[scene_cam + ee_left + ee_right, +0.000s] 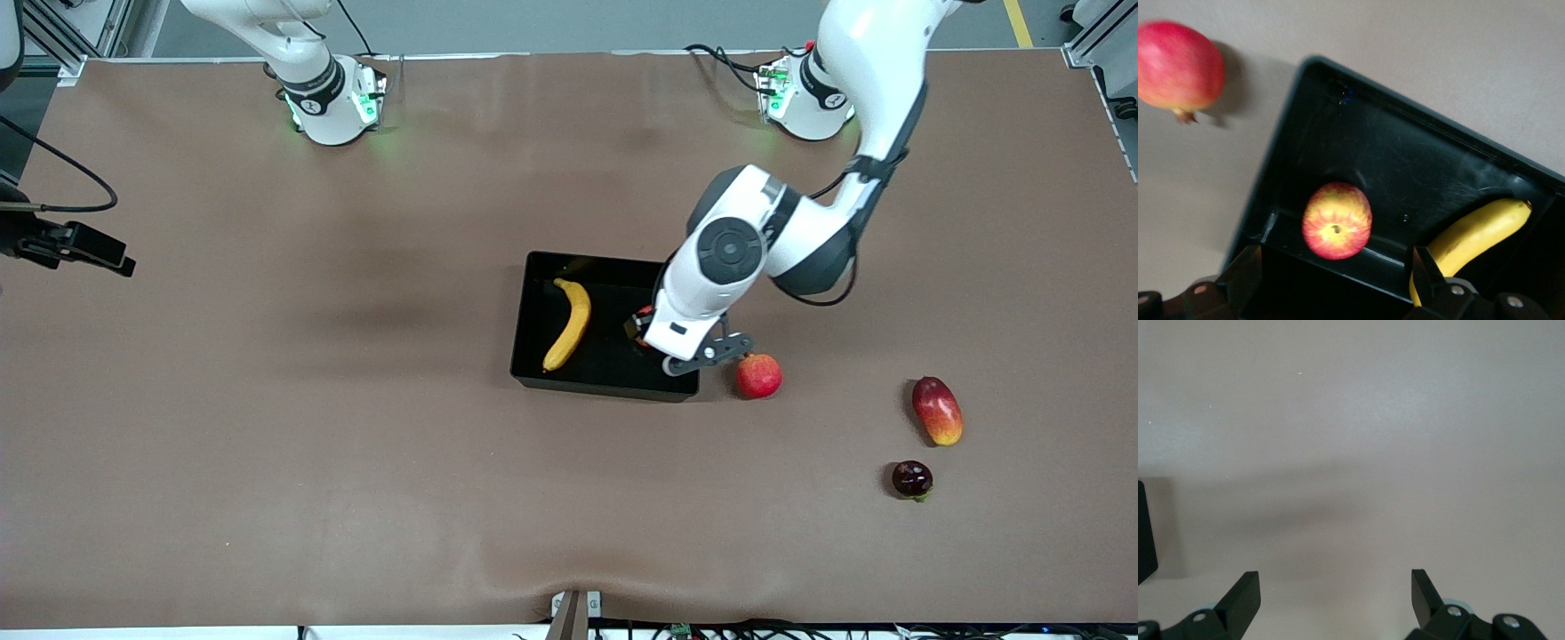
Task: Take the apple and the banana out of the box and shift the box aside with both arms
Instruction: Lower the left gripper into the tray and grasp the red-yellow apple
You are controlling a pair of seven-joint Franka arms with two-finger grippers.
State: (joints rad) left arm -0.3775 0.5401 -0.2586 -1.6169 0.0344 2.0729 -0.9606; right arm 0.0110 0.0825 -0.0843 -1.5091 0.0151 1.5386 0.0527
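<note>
The black tray (613, 364) lies at the table's middle. The yellow banana (569, 324) lies in it, toward the right arm's end, and also shows in the left wrist view (1478, 233). The red-and-yellow apple (1337, 220) lies on the floor of the tray (1405, 160) toward the left arm's end; in the front view my left hand hides it. My left gripper (653, 338) hangs over that end of the tray, open (1337, 265), with the apple lying free past its fingertips. My right gripper (1335, 583) is open and empty over bare table; it is at the left edge of the front view.
A red pomegranate (758, 375) sits on the table just beside the tray, toward the left arm's end, and also shows in the left wrist view (1179, 65). A mango (937, 411) and a small dark round fruit (912, 478) lie farther toward that end. A dark edge (1143, 533) shows in the right wrist view.
</note>
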